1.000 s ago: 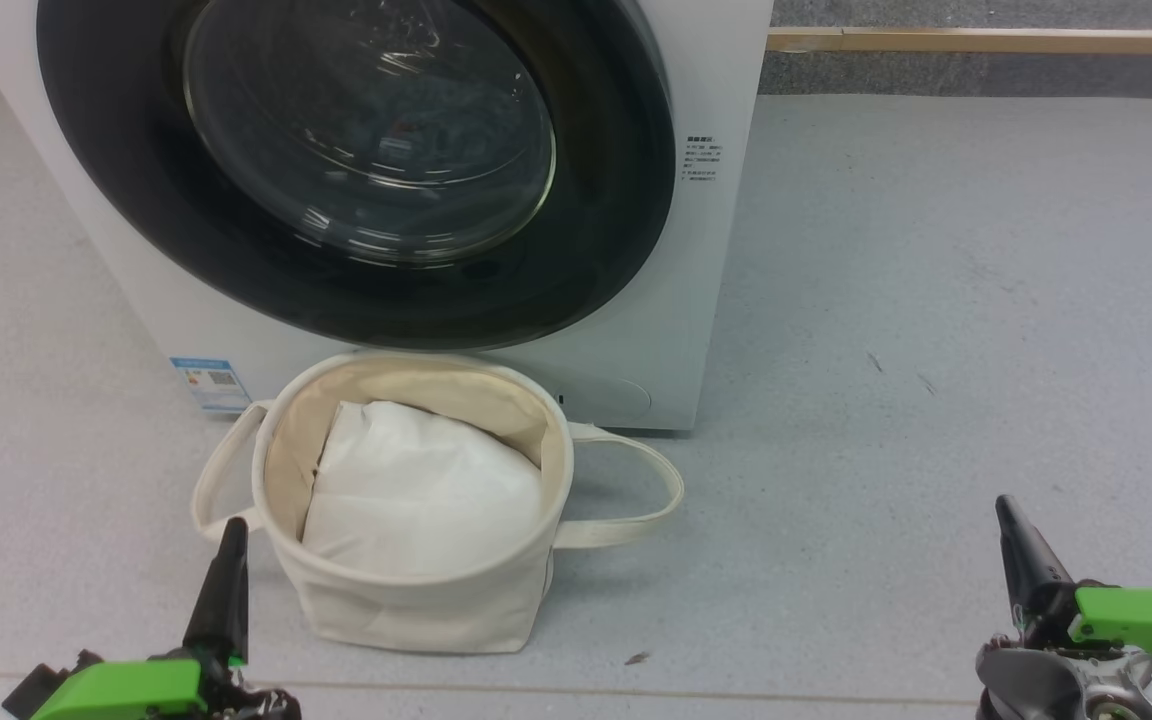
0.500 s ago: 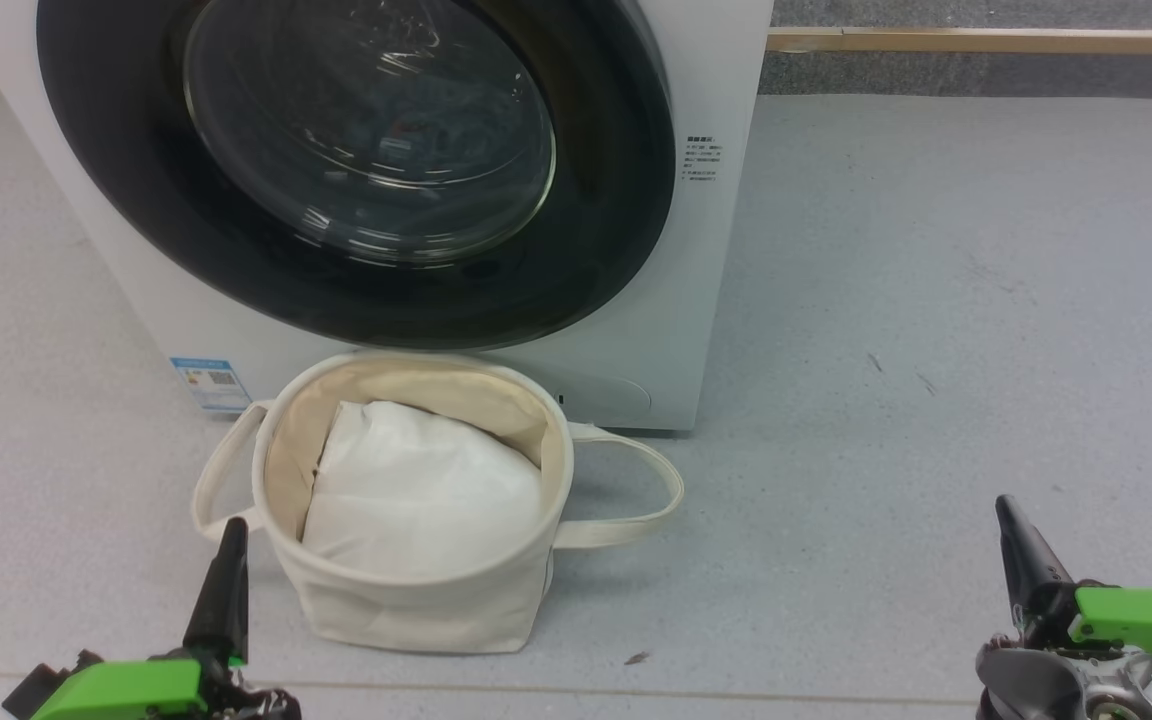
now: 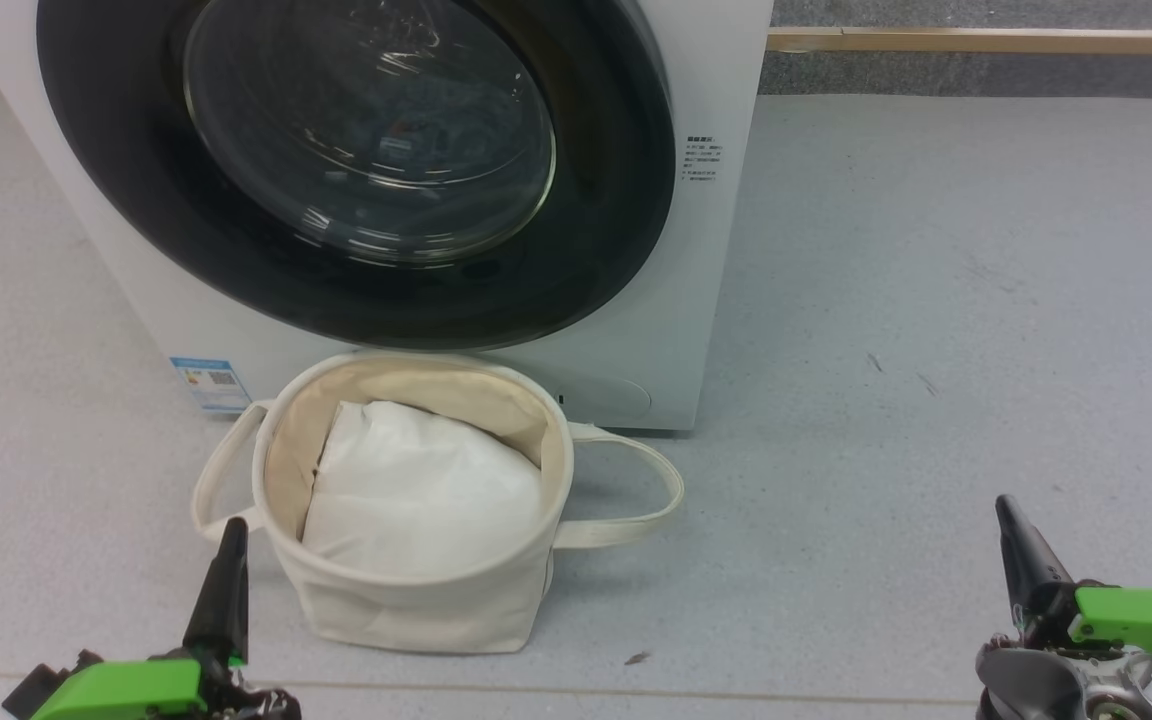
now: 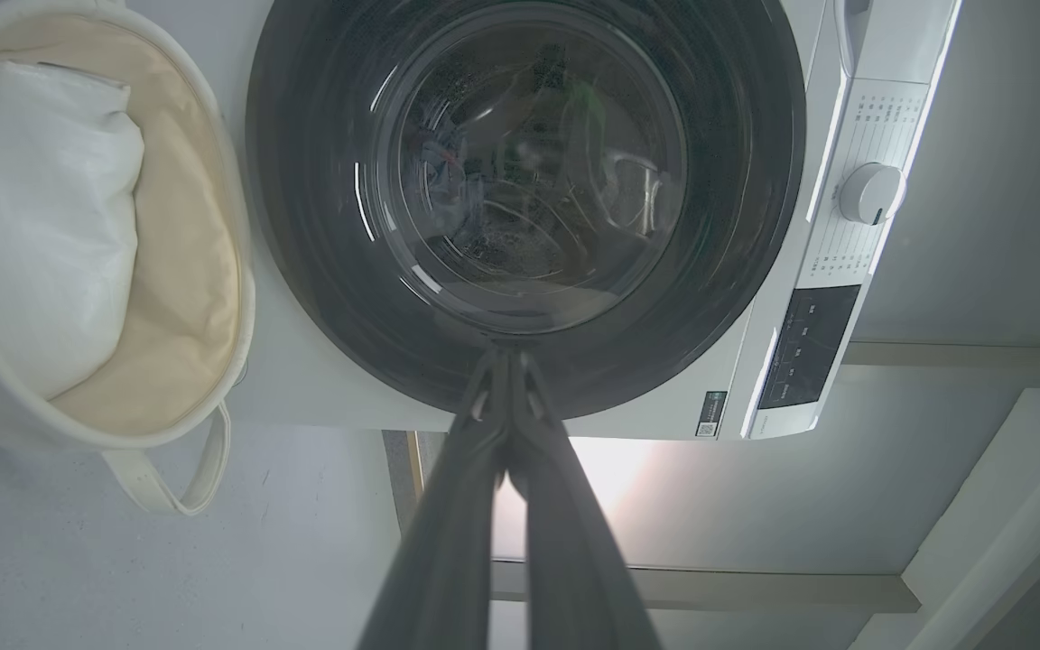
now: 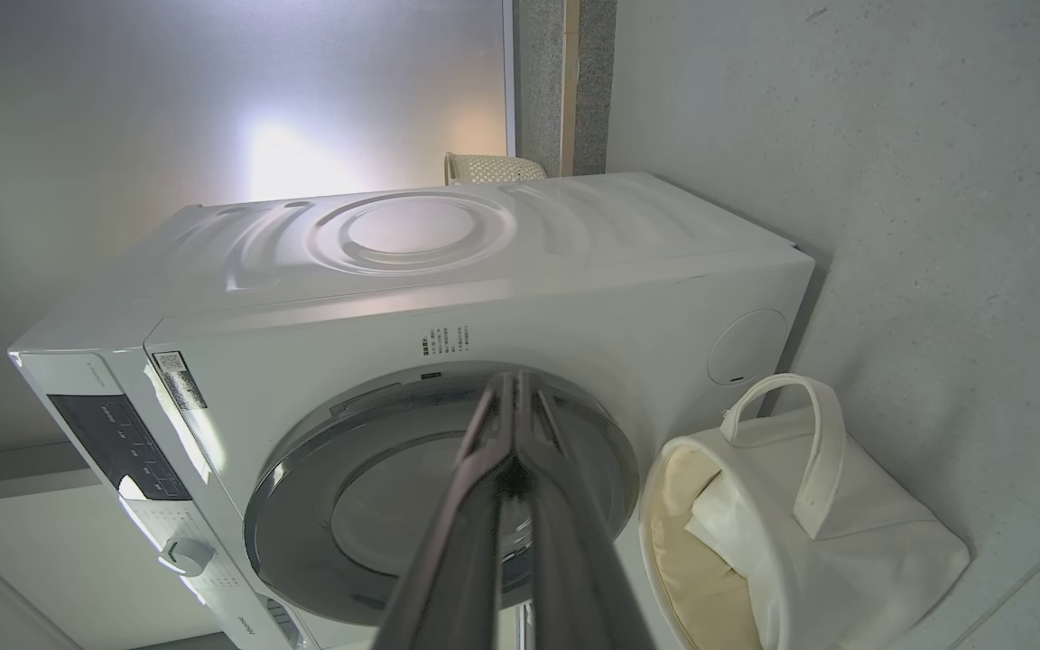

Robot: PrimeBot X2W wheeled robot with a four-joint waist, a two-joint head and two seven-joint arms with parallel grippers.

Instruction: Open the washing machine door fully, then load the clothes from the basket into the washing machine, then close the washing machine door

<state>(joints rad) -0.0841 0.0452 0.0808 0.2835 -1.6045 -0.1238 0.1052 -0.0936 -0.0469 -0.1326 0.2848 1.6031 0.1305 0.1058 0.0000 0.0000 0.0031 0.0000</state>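
washing machine (image 3: 726, 250) stands on the floor (image 3: 936, 300) near the floor's far edge, left of centre; wall strip (image 3: 986, 40) runs behind it. washing machine door (image 3: 356, 300) sits in the machine's front face, toward the robot. sticker (image 3: 208, 382) is low on that front, at its left corner. basket (image 3: 416, 610) is on the floor directly before the machine, under the door; can't tell if they touch. padding (image 3: 416, 490) is inside the basket. left handle (image 3: 216, 470) and right handle (image 3: 636, 500) hang out to either side. left gripper (image 3: 233, 530) is just before the basket's left side. right gripper (image 3: 1004, 510) is well apart to the right, over bare floor.
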